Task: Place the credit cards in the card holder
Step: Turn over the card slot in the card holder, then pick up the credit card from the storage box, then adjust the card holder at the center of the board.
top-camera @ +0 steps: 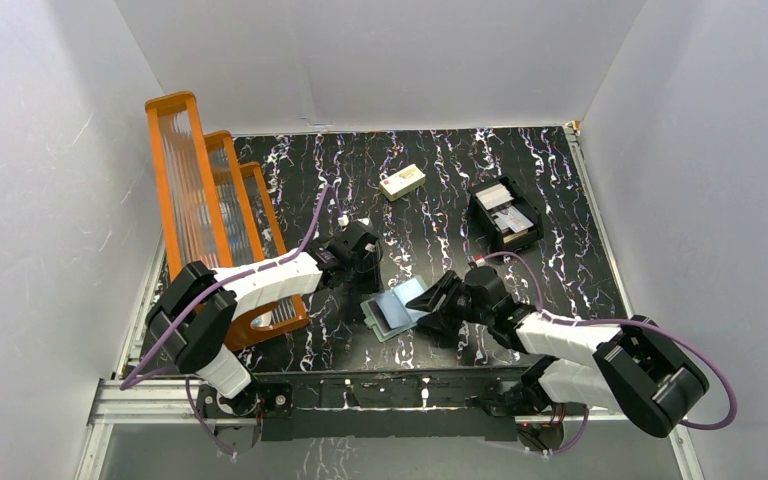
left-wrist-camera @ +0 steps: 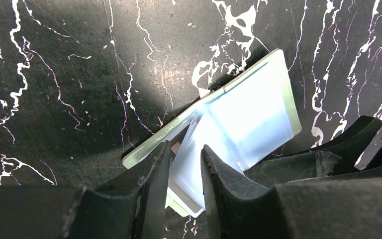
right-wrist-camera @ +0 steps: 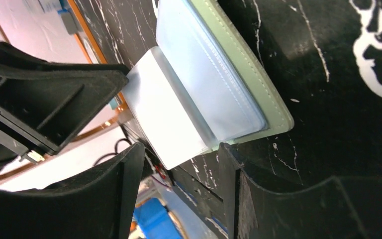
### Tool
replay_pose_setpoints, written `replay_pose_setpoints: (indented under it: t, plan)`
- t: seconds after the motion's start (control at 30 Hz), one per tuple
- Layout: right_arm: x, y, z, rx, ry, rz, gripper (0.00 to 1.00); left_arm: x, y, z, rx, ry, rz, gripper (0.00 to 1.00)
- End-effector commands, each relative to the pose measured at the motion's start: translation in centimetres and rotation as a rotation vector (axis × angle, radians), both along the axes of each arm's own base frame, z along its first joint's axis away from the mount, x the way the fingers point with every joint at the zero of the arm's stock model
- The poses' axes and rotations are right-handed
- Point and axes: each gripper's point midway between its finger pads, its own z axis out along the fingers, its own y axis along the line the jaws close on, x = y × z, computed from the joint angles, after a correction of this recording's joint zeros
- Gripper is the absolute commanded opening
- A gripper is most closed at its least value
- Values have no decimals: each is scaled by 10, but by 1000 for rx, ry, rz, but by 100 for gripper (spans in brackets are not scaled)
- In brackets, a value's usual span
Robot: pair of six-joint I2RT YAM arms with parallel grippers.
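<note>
Light falls evenly from above in the overhead view: the white walls are bright, and the black worktop (top-camera: 430, 200) carries only soft shadows beneath the arms. In the left wrist view the holder (left-wrist-camera: 248, 114) glares almost to white, the worktop dims toward the corners, and the left end effector (left-wrist-camera: 185, 147) sits close, dark and blurred. In the right wrist view the holder is sharp, but the background at lower left is washed out and the right end effector (right-wrist-camera: 181, 149) is out of focus.
</note>
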Motion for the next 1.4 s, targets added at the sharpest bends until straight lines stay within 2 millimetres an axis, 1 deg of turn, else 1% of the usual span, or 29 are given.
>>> replay_pose_setpoints:
  t: [0.0, 0.23, 0.53, 0.57, 0.6, 0.67, 0.73, 0.77, 0.83, 0.87, 0.93, 1.0, 1.03, 1.1, 1.13, 1.2, 1.27, 1.33, 1.37]
  plan:
    - [8, 9, 14, 134, 42, -130, 64, 8, 0, 11, -1, -31, 5, 29]
    - [3, 15, 15, 149, 70, -158, 63, 8, -2, 12, -5, -31, 1, 29]
    - [8, 15, 21, 161, 56, -196, 61, 7, 0, 13, -6, -34, 0, 29]
    - [9, 15, 23, 154, 31, -187, 61, 8, 1, 15, -3, -38, 0, 29]
    - [15, 15, 30, 141, -30, -177, 61, 7, 4, 16, 13, -40, 3, 29]
    - [27, 10, 42, 23, -190, -137, 62, 11, 12, 26, 52, -67, 9, 30]
    - [45, 2, 65, -118, -351, -106, 65, 14, 17, 39, 64, -97, 16, 32]
    - [53, -5, 74, -196, -431, -89, 66, 14, 17, 45, 58, -108, 16, 33]
    - [69, -26, 88, -356, -542, -91, 67, 11, 15, 53, 34, -116, -5, 34]
    - [78, -32, 101, -416, -616, -81, 67, 9, 14, 55, 27, -113, -19, 35]
    - [96, -52, 115, -544, -708, -77, 67, 4, 11, 53, 12, -95, -45, 35]
    - [119, -73, 125, -679, -771, -45, 67, -3, 3, 45, 0, -70, -86, 36]
    - [131, -85, 128, -732, -768, -49, 67, -8, -2, 41, -5, -61, -118, 36]
    - [155, -108, 129, -821, -750, -23, 67, -17, -10, 32, 7, -41, -164, 36]
    - [168, -120, 123, -865, -720, -12, 67, -21, -14, 30, 7, -36, -184, 36]
    - [187, -145, 120, -921, -663, -21, 66, -28, -25, 28, -12, -36, -226, 36]
    - [202, -169, 118, -911, -572, -94, 65, -35, -33, 28, -22, -39, -261, 36]
    - [213, -190, 113, -836, -468, -196, 63, -40, -41, 29, -33, -44, -288, 36]
    - [218, -204, 108, -793, -411, -262, 62, -43, -45, 29, -43, -43, -302, 36]
